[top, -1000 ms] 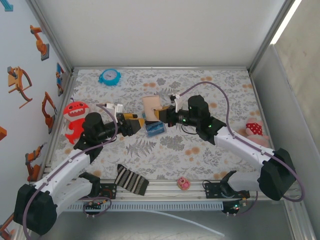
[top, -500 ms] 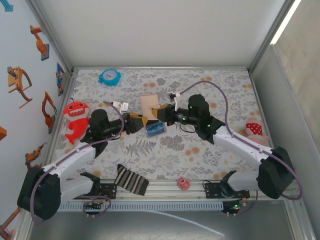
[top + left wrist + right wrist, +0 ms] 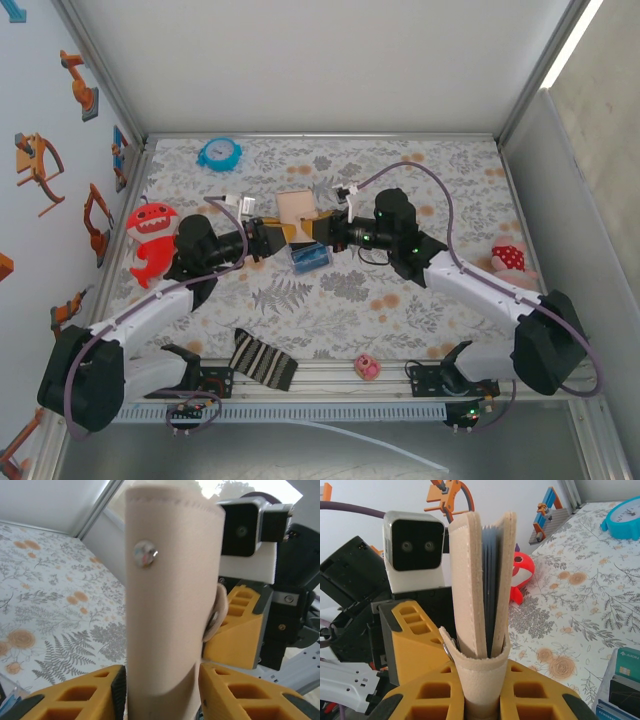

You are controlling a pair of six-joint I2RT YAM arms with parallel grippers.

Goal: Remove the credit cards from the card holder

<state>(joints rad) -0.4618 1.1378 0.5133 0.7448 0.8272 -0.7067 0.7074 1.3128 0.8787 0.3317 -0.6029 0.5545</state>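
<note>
The tan card holder (image 3: 294, 207) stands upright above the middle of the table, between my two arms. My right gripper (image 3: 322, 231) is shut on its lower end (image 3: 485, 680). In the right wrist view its two tan panels (image 3: 470, 580) gape slightly, with blue-grey card edges (image 3: 490, 575) between them. My left gripper (image 3: 268, 235) comes from the left. Both yellow fingers are closing on the sides of the holder's tan face (image 3: 170, 605), which bears a metal snap (image 3: 145, 552). Credit cards (image 3: 310, 257) lie in a clear plastic box on the table below the grippers.
A blue clock (image 3: 218, 153) sits at the back left and a red toy (image 3: 150, 235) by the left wall. A striped cloth (image 3: 262, 360) and a small pink thing (image 3: 367, 367) lie at the front edge. A red-and-white toy (image 3: 508, 258) rests at the right.
My left gripper has reached right and back to the card holder, and its jaws are narrowing onto it. The right gripper has kept its hold, shifting the holder slightly left.
</note>
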